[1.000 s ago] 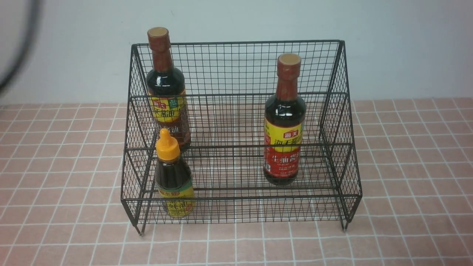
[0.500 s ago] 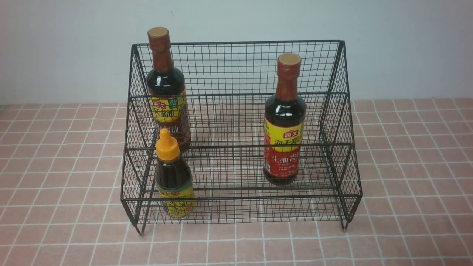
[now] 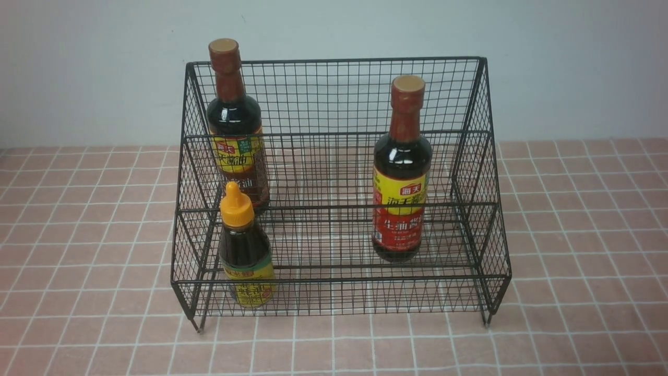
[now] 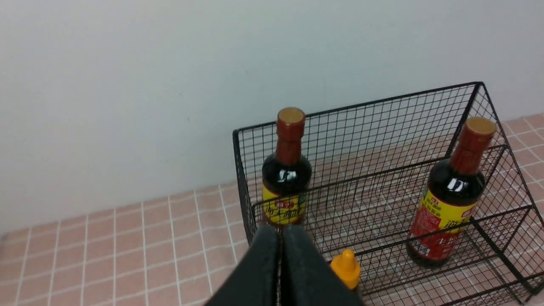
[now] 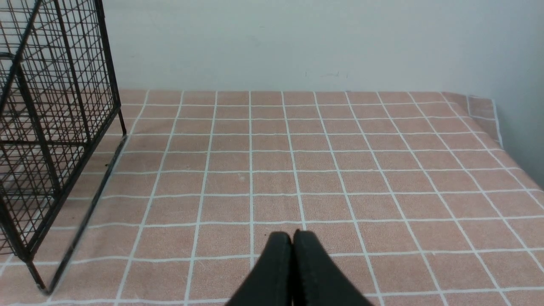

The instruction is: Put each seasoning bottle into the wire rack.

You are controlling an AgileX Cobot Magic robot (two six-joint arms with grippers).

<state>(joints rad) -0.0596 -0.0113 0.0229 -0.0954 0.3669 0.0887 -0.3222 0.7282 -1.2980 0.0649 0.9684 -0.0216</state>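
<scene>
1. Pink tiled surface point(image 3: 584, 250) is stretching out beneath a pale wall point(image 3: 334, 26), with its light grid lines running under the task's things.
2. Three seasoning bottles are standing inside the rack: the short orange-capped bottle point(image 3: 245, 250) is occupying the front tier towards the left end; the tall red-labelled bottle point(image 3: 402, 156) is sitting in the middle tier, towards the right; the tall brown-labelled bottle point(image 3: 233, 115) is filling a place in the back tier, near the left end.
3. Around them, the black wire rack point(image 3: 334, 207) is resting on its small feet, its mesh tiers holding the bottles apart from one another.
4. Farther out, the left gripper point(image 4: 281, 231) is keeping its fingers together, gripping nothing. The right gripper point(image 5: 292, 234) is likewise showing closed fingertips with nothing between them, pointing over the tiled surface beside the rack.
5. Judging by this layout, the placing is looking complete: all three bottles are having their places, no bottle is showing outside the rack, and nothing is apparently awaiting placement.
</scene>
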